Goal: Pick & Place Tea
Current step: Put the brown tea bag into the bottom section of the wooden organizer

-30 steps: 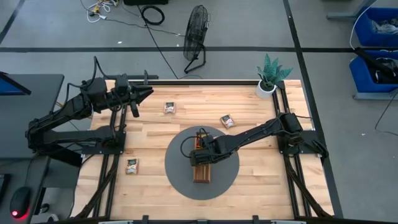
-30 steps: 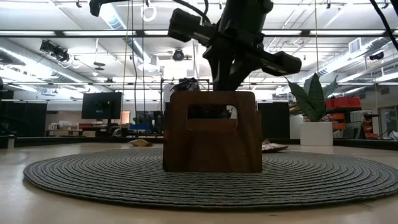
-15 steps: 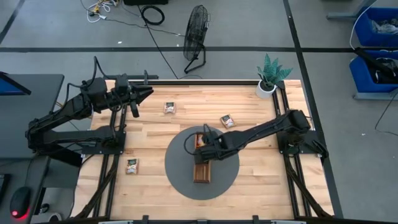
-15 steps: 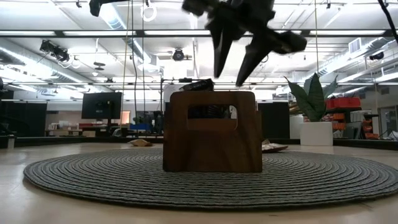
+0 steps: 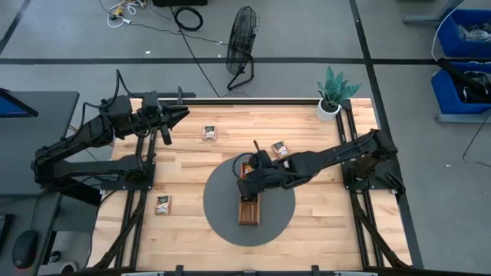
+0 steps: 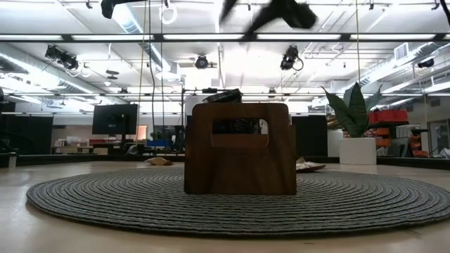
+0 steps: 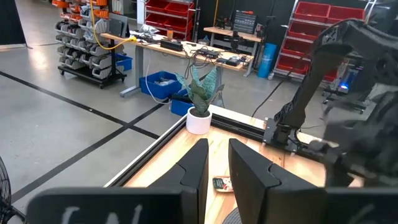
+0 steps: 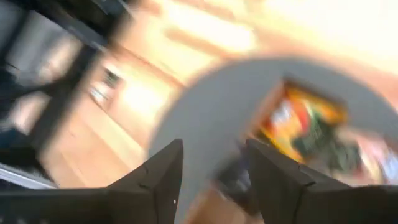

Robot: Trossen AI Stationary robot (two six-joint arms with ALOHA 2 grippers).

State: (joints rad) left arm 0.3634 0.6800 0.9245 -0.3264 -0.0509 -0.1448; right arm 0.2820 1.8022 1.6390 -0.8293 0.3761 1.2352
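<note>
Dark right gripper open-fingered, empty, above wooden tray.

the table is pale, smooth butcher-block wood. the round mat is grey, matt and ribbed like coiled woven cord. the tray is dark brown wood with a smooth satin finish.

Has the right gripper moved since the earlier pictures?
Yes. The right gripper has shifted toward the far end of the wooden tray and risen, empty and open.
</note>
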